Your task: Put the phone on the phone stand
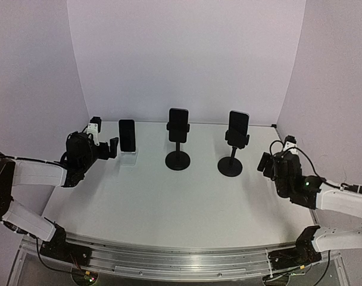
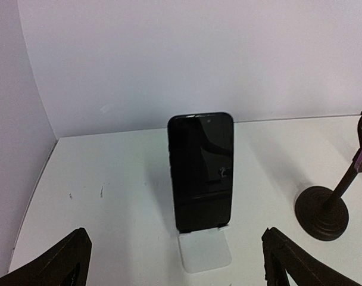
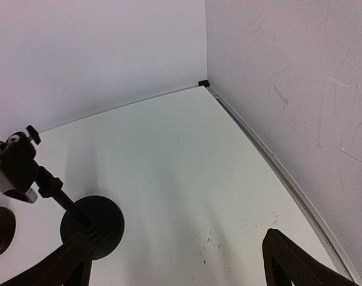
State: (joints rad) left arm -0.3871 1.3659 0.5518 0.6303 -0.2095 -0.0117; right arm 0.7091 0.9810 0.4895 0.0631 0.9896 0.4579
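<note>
The phone [image 2: 200, 173] sits upright on the white stand [image 2: 206, 255], twelve o'clock of the released left claw [image 2: 175, 250]; right claw [image 3: 175, 253] likewise released; task apparently complete.

This is a robotics lab test cell. A white counter [image 1: 169, 202] is boxed in by plain pale walls [image 1: 187, 53] behind it and on both its sides. Two robot arms [image 1: 38, 173] with wrist cameras [image 1: 95, 126] are bolted to an aluminium rail [image 1: 181, 262] along the counter's near edge. Toward the counter's back, a phone [image 1: 178, 124] sits posed on a black phone stand [image 1: 177, 159].
</note>
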